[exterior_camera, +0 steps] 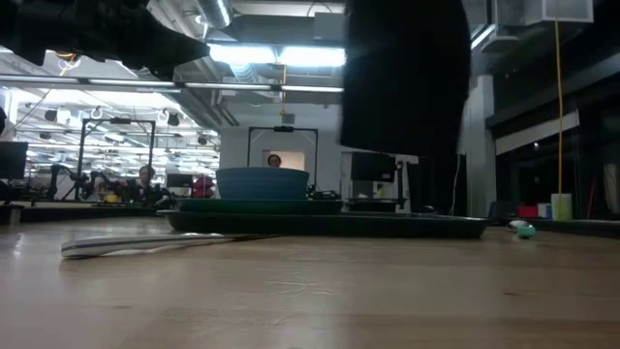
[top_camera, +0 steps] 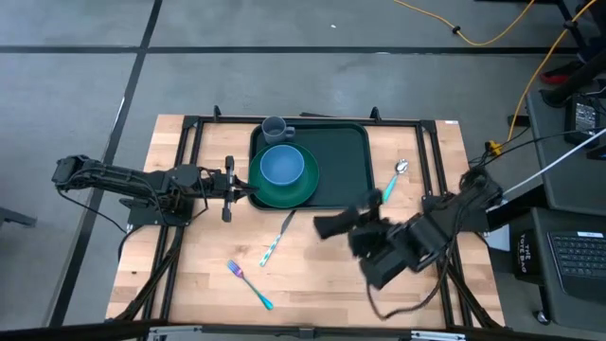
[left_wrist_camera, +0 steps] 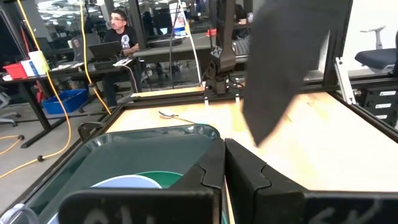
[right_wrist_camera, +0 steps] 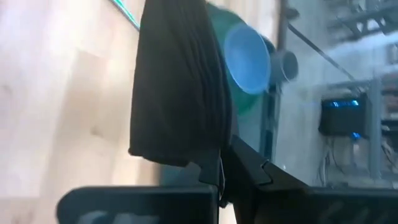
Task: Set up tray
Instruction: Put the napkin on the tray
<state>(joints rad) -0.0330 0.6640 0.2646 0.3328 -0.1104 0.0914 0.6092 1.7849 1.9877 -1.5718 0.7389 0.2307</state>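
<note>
Tray (top_camera: pixel 336 161) of dark green plastic, rectangular with rounded corners and a raised rim, is sitting at the table's far middle. Our left gripper (top_camera: pixel 248 188) is hovering above its left rim, fingers pressed together. A green plate (top_camera: pixel 295 189) holding a blue bowl (top_camera: pixel 281 165) is lying on the tray's left part, a grey mug (top_camera: pixel 275 128) at the far corner. Our right gripper (top_camera: pixel 352 224) is pinching a black napkin (right_wrist_camera: pixel 177 87), which is hiding part of the room in the low view.
</note>
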